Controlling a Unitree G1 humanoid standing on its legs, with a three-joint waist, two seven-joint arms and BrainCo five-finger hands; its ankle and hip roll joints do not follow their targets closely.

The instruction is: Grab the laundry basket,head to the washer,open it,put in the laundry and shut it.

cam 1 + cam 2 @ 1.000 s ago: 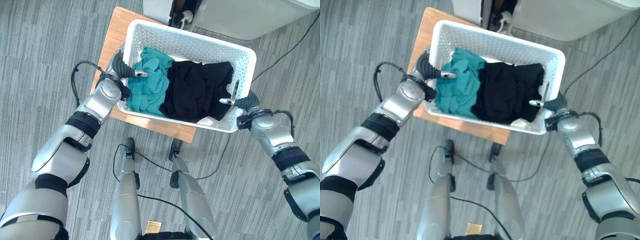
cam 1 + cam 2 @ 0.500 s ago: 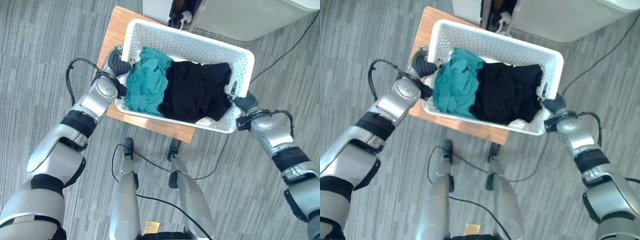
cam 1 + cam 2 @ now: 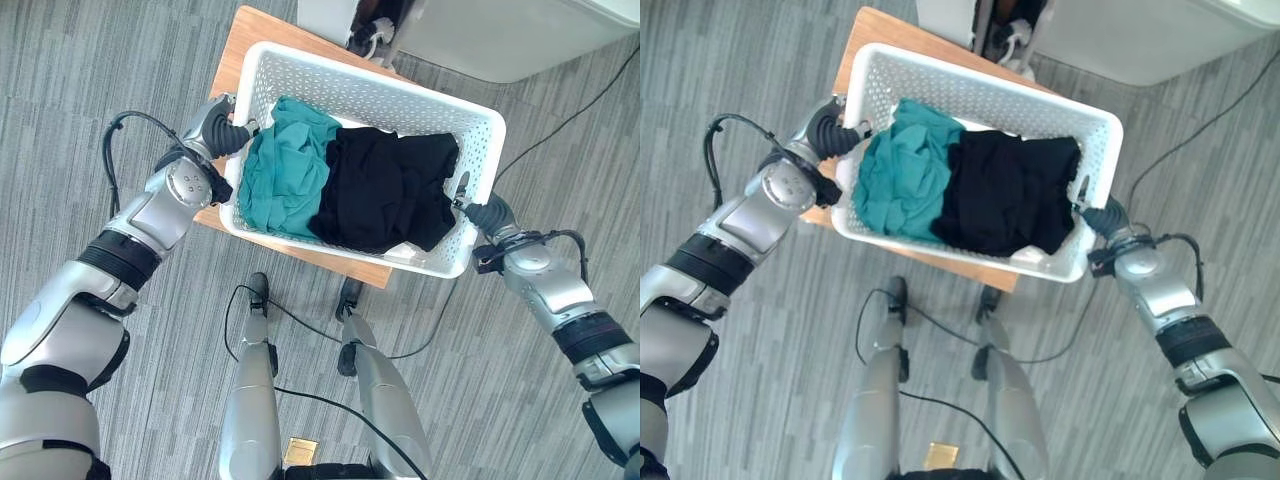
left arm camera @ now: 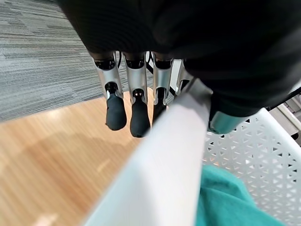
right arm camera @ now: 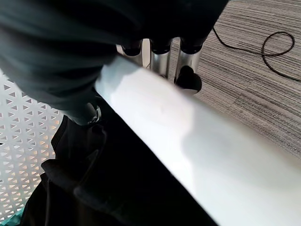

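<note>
A white perforated laundry basket [image 3: 370, 78] stands on a small wooden table [image 3: 250, 30]. It holds a teal cloth [image 3: 285, 170] on its left and a black cloth [image 3: 385, 190] on its right. My left hand [image 3: 215, 128] grips the basket's left rim [image 4: 164, 155]. Its fingers [image 4: 115, 113] reach down the outside and its thumb is inside by the teal cloth [image 4: 225, 202]. My right hand [image 3: 487, 213] clamps the right rim [image 5: 197, 136] the same way, fingers [image 5: 188, 77] outside, thumb inside above the black cloth [image 5: 108, 179].
A white washer [image 3: 500, 35] stands just beyond the table at the top of the view, with a dark opening [image 3: 365, 20] at its left. A black cable [image 3: 590, 90] runs over the grey floor at the right.
Both hands have drawn in against the basket's end rims and closed on them; one second ago the thumbs stuck out over the laundry. The basket has shifted slightly in view.
</note>
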